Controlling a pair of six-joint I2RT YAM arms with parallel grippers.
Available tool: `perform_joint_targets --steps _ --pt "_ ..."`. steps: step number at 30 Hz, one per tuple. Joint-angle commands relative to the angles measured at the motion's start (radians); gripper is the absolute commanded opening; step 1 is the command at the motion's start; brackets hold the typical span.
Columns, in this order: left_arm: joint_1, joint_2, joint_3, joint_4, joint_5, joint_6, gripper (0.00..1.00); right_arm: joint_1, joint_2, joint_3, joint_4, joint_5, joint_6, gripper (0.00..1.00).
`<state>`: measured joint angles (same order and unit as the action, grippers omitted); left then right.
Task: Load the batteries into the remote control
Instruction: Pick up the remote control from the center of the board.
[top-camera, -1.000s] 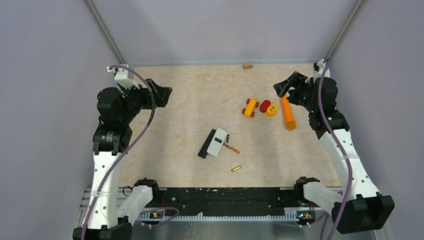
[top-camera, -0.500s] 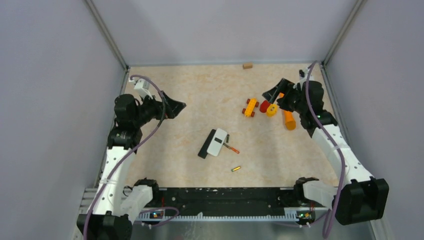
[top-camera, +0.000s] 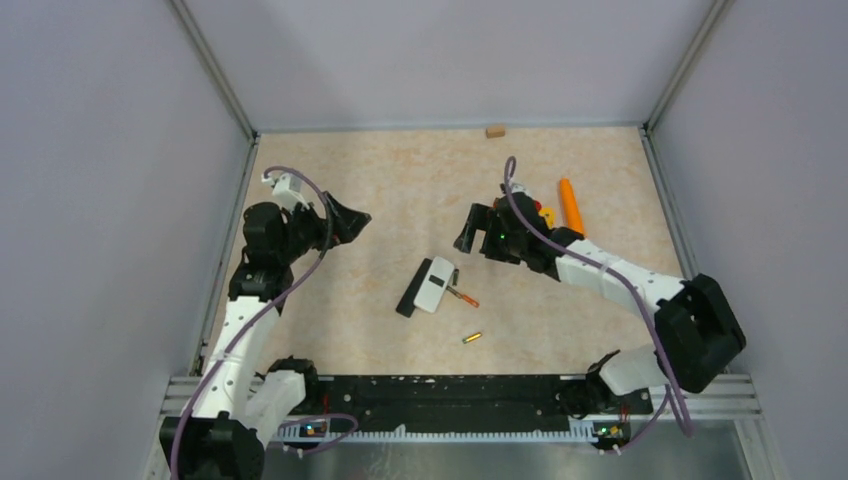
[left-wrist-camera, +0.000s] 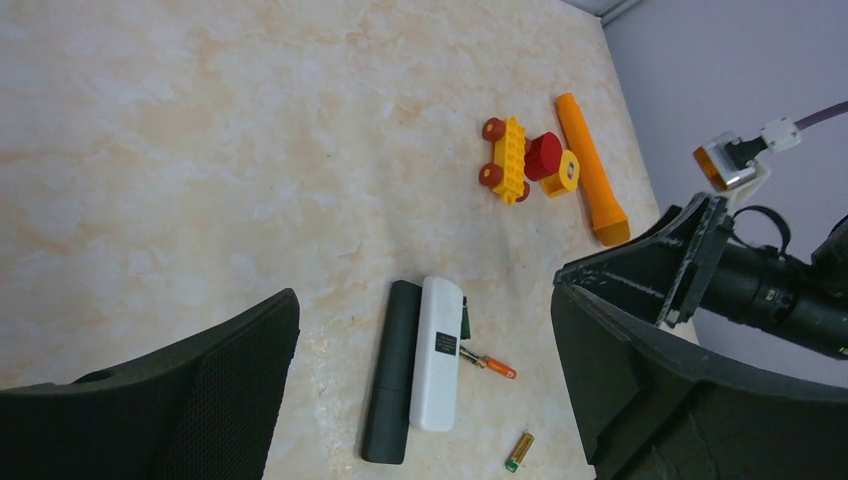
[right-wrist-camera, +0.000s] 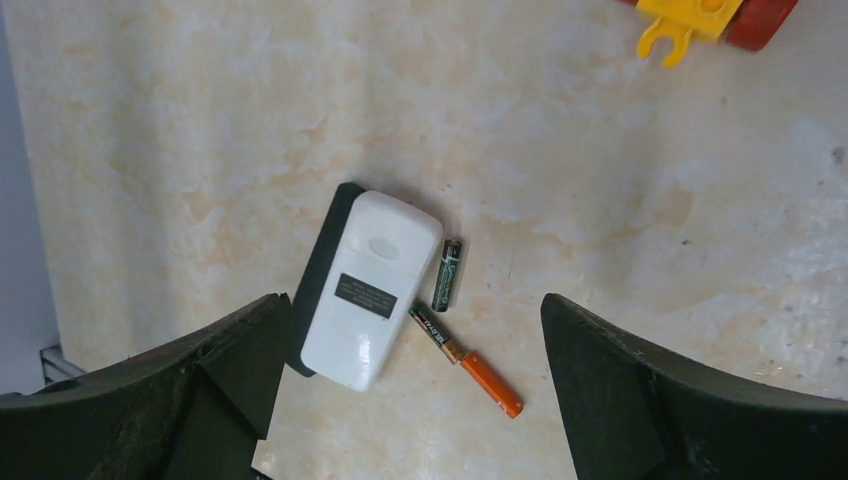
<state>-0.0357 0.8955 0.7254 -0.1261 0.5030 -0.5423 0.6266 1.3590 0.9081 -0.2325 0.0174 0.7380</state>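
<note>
Remote control (top-camera: 436, 284) sits mid-table, white body, long axis diagonal from near-left to far-right in top view. Black bar (top-camera: 409, 291) lies alongside its left edge, touching. Dark battery (right-wrist-camera: 447, 275) is parallel, just beside the right edge. Gold battery (top-camera: 472, 338) is apart, nearer the bases. Left gripper (top-camera: 345, 220) and right gripper (top-camera: 468, 230) both gape wide, holding nothing.

The left arm (top-camera: 232, 338) and right arm (top-camera: 612, 273) are made of white links joined by rounded black joints (top-camera: 266, 222). A purple cable (top-camera: 509, 180) loops along each arm. The left gripper (top-camera: 352, 225) and right gripper (top-camera: 468, 230) have broad black wedge fingers (left-wrist-camera: 235, 390) with a fine mesh texture inside. A small green light (top-camera: 499, 238) glows on the right wrist.
</note>
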Motion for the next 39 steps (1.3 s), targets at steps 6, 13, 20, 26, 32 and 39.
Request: perform_joint_targets --steps 6,13,20,26,32,39 --pt "-0.004 -0.045 -0.007 0.024 -0.106 0.003 0.99 0.172 0.238 0.109 0.039 0.114 0.203 0.87" --pt "-0.004 -0.049 0.008 -0.019 -0.152 0.028 0.99 0.204 0.346 0.165 0.031 0.11 0.282 0.9" --pt "-0.004 -0.06 -0.002 -0.031 -0.199 0.033 0.99 0.218 0.381 0.182 0.009 0.084 0.344 0.87" --pt "-0.004 -0.058 -0.005 -0.041 -0.226 0.031 0.99 0.217 0.406 0.184 0.019 0.059 0.376 0.79" --pt "-0.004 -0.057 -0.003 -0.05 -0.248 0.034 0.99 0.217 0.449 0.202 0.038 0.036 0.386 0.74" --pt "-0.004 -0.053 0.0 -0.062 -0.259 0.033 0.99 0.217 0.461 0.202 0.064 0.029 0.392 0.62"
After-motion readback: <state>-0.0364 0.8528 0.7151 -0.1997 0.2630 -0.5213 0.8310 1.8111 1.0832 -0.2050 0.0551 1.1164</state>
